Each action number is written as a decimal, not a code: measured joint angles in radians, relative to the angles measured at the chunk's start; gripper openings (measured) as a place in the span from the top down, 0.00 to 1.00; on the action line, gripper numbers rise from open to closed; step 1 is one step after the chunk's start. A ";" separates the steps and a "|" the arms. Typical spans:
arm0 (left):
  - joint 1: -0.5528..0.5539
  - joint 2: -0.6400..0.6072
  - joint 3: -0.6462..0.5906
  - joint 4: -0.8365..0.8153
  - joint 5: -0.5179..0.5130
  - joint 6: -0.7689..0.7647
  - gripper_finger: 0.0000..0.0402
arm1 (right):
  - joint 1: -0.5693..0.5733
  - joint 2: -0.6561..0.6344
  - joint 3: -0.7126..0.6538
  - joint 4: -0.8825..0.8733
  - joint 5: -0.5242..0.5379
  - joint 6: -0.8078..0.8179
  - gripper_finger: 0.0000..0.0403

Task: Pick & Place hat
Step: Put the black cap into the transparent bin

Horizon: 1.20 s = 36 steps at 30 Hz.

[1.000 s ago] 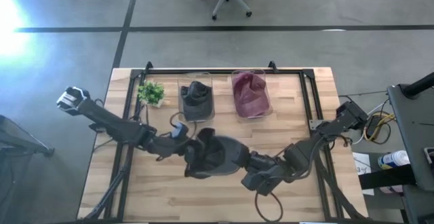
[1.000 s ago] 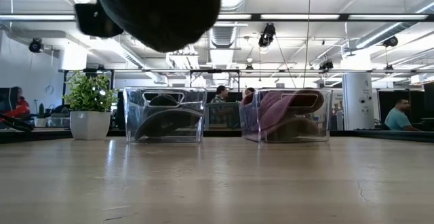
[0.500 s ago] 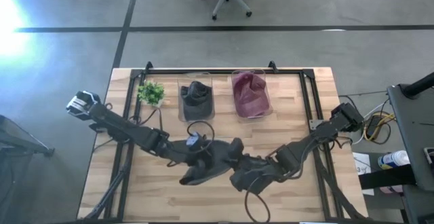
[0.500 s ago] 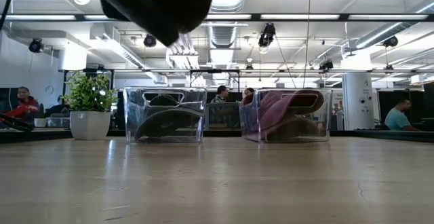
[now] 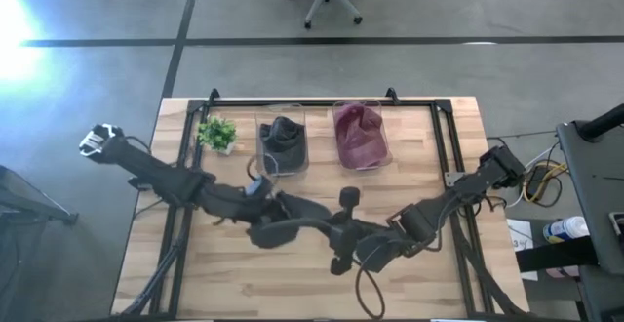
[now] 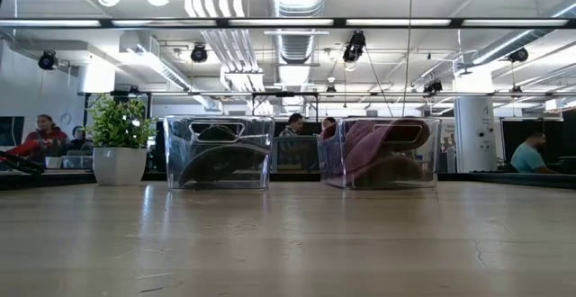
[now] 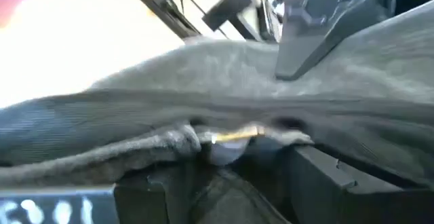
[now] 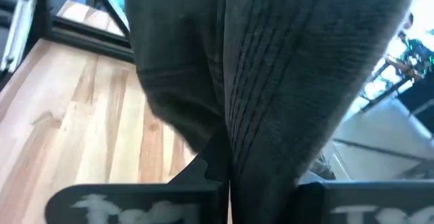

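A dark hat (image 5: 292, 226) hangs stretched above the middle of the surface (image 5: 195, 273), toward its near edge, held between both arms. The left tool (image 5: 261, 215) is part open at one end of it and the right tool (image 5: 341, 236) clenched on the other. Two clear bins (image 5: 283, 144) stand near the far edge.

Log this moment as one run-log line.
left gripper: part open on dark hat | right gripper: shut on dark hat | hat stretched between both, lifted off table | bins behind

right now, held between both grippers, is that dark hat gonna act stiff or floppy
Probably floppy: the dark hat sags and folds between the left gripper and right gripper. Likely light, soft woven cloth; unlikely to slip.
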 joint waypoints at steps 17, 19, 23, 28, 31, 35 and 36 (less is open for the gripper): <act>-0.001 -0.354 0.006 -0.236 -0.489 0.240 0.50 | -0.005 -0.001 -0.009 -0.069 0.013 0.196 0.97; -0.001 -0.384 0.006 -0.238 -0.510 0.270 0.50 | -0.010 -0.001 -0.009 -0.066 0.011 0.236 0.97; -0.001 -0.436 0.005 -0.241 -0.561 0.312 0.50 | -0.036 -0.001 -0.017 -0.016 0.038 0.393 0.97; -0.001 -0.466 0.005 -0.346 -0.614 0.323 0.50 | -0.123 0.002 -0.037 -0.012 0.178 0.879 0.97; -0.001 -0.468 0.005 -0.481 -0.619 0.233 0.50 | -0.192 0.002 -0.062 -0.013 0.217 1.084 0.97; -0.003 -0.445 0.004 -0.680 -0.617 0.031 0.50 | -0.275 0.020 -0.078 0.001 0.231 1.209 0.97; -0.006 -0.437 0.004 -0.719 -0.614 -0.012 0.50 | -0.290 0.034 -0.078 0.015 0.223 1.223 0.97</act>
